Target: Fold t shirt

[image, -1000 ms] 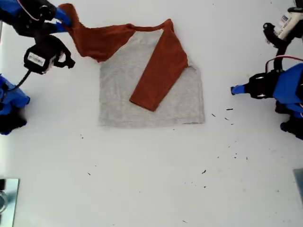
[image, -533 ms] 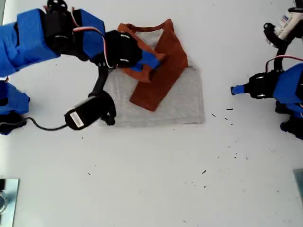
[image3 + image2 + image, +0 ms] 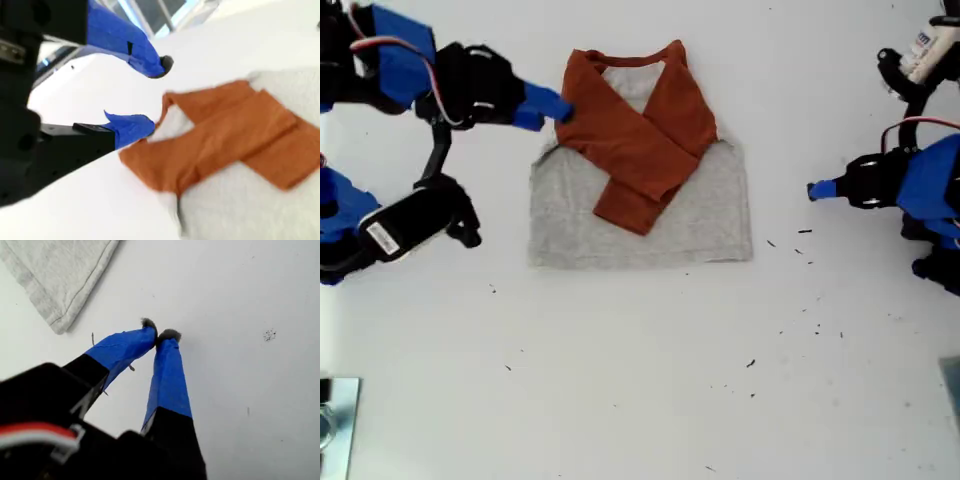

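The t shirt (image 3: pixel 640 175) lies flat on the worktop (image 3: pixel 640 380), both rust sleeves crossed over its grey body. My second end effector (image 3: pixel 147 97) gapes empty beside the shoulder at the exterior view's left; its fingers are well above the shirt, clear of the fold. My first end effector (image 3: pixel 161 335), pinched closed on nothing, sits well apart. Its wrist view and the exterior view show the hem corner.

The t shirt (image 3: pixel 650 215) has a light heather-grey body with rust-orange sleeves and collar. It lies on a plain white table (image 3: pixel 640 380) flecked with dark specks. My first gripper (image 3: pixel 160 335) and my second gripper (image 3: pixel 150 97) wear blue tape over black bodies.
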Motion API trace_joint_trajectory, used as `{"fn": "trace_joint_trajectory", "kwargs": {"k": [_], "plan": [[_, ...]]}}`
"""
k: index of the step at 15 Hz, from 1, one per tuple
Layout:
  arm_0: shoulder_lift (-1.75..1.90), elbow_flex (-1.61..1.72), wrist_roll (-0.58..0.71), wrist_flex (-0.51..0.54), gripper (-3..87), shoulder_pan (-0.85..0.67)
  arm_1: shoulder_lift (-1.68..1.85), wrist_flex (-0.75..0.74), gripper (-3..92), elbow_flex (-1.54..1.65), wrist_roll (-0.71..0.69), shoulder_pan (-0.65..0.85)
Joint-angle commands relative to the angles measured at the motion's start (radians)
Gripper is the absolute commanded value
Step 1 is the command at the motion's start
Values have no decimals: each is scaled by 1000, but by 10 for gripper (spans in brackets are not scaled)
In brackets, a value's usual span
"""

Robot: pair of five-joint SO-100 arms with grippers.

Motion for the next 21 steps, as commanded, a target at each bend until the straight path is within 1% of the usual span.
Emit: {"fn": "trace_joint_trajectory", "kwargs": {"k": [1,2,4,6,7,8,9,10,12,13,14,15,16,18,20,21], "plan": [[342,503,-91,-94,85,-54,14,5,35,52,9,3],[474,673,-120,-123,68,-63,14,5,35,52,9,5],[736,933,-166,-121,-2,-75,14,5,35,52,12,6],[923,1066,-210,-124,-3,-41,14,6,34,54,21,8],[879,1042,-219,-126,-3,-35,6,6,33,46,31,3],[735,927,-215,-124,-3,-17,-94,-51,32,6,66,-31],[531,724,-215,-61,-3,31,-367,-101,32,-178,115,-106],[370,492,-219,21,-3,94,-684,-61,32,-468,94,-121],[135,95,-201,178,-3,179,-1077,98,34,-966,74,-178],[23,-63,-199,255,30,229,-1223,183,59,-1157,92,-202],[-71,-164,-199,293,211,278,-1336,232,218,-1293,118,-230],[-149,-224,-201,314,275,313,-1427,253,310,-1385,135,-258],[-198,-252,-213,325,291,341,-1499,265,359,-1436,147,-279],[-249,-210,-233,296,300,359,-1585,238,351,-1460,169,-310],[-259,-77,-241,181,297,356,-1638,170,321,-1405,196,-331],[-265,6,-250,104,297,356,-1644,84,309,-1345,196,-342]]}}
